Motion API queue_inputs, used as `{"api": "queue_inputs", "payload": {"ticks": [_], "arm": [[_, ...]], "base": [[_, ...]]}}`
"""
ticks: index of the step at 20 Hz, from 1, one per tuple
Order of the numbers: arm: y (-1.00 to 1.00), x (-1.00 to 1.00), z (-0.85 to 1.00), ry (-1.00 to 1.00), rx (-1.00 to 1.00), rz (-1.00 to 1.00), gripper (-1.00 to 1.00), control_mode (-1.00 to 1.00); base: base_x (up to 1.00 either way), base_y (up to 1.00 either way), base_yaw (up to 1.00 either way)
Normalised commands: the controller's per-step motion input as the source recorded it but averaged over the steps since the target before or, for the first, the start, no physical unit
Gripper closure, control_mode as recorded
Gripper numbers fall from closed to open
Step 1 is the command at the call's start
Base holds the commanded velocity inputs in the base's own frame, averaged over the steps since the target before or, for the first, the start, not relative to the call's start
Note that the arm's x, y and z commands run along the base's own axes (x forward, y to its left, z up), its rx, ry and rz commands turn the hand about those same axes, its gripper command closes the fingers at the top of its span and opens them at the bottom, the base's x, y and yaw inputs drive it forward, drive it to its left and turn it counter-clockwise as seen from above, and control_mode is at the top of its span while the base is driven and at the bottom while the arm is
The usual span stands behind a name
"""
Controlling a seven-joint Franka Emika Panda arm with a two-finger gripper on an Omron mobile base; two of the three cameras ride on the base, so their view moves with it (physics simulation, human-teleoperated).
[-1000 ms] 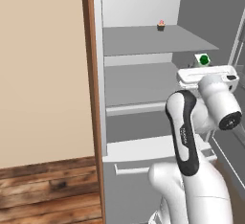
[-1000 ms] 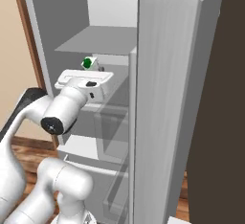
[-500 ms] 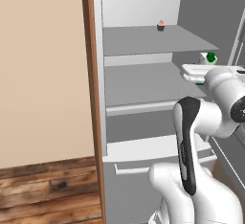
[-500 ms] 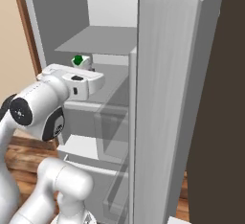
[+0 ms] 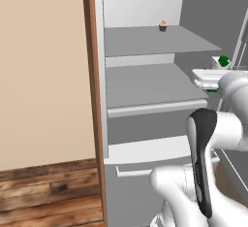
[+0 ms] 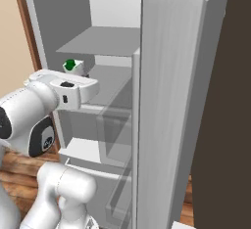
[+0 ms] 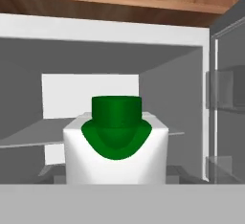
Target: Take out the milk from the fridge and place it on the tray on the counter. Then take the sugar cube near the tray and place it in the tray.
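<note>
The milk [image 7: 116,144] sits dead centre ahead of the claw [image 5: 209,78], at the fridge [image 5: 145,41] opening near the shelf's right end. Can't tell if the claw's actually clamped on it. If the grip's loose, pulling out could tip or drop it.

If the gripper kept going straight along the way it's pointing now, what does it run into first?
The milk: it sits dead centre right in front of the gripper, apparently already between its fingers. Past it, the line seems to lead to the fridge back wall, though depth is hard to judge.
</note>
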Motion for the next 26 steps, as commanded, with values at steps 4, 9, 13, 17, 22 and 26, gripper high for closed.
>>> {"api": "queue_inputs", "payload": {"ticks": [4,9,13,17,22,26], "arm": [[0.23,-0.55,-0.05,0.00,0.00,0.04,1.00,-1.00],[0.36,-0.25,-0.19,0.12,-0.01,0.06,1.00,-1.00],[0.26,-0.23,-0.21,0.14,-0.01,0.05,1.00,-1.00],[0.16,-0.46,-0.24,0.15,-0.01,0.05,1.00,-1.00],[0.00,0.00,0.00,0.00,0.00,0.00,1.00,1.00],[0.00,0.00,0.00,0.00,0.00,0.00,1.00,1.00]], "base": [[0.00,0.00,0.00],[0.00,0.00,0.00],[0.00,0.00,0.00],[0.00,0.00,0.00],[-0.79,0.27,0.09],[-1.00,0.30,0.10]]}}
